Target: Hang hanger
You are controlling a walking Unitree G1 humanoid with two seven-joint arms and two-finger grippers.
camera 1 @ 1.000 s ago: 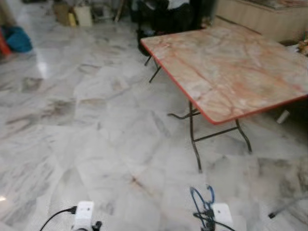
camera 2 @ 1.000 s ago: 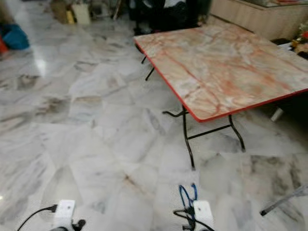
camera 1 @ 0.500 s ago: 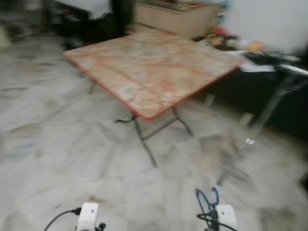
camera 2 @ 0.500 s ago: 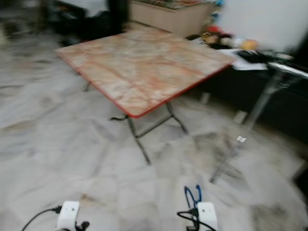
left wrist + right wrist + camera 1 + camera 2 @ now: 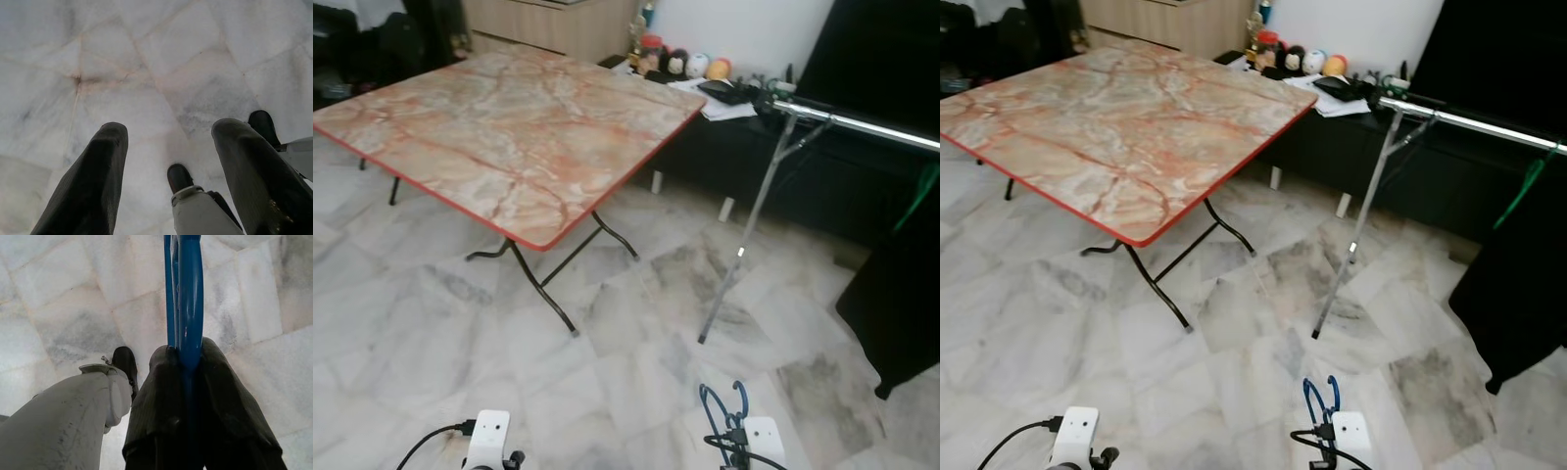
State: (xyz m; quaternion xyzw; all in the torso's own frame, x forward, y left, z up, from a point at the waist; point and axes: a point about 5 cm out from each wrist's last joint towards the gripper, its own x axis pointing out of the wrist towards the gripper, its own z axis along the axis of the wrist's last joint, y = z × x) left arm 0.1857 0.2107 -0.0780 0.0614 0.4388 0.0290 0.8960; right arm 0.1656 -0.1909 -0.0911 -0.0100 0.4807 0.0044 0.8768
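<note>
Hanger [image 5: 183, 298] looks like thin blue plastic, light and stiff but probably slick, and the right gripper [image 5: 188, 362] has it clenched between both fingers, low by the robot's right side above the floor [image 5: 607, 372]. Rail [image 5: 862, 122] stands well ahead to the right. Left gripper [image 5: 168, 152] hangs idle, spread wide and empty.

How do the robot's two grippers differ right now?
The right gripper is shut on the blue hanger; the left gripper holds nothing. The right gripper's fingers press together, while the left gripper's fingers stand apart. Both hang low over the marble floor.
</note>
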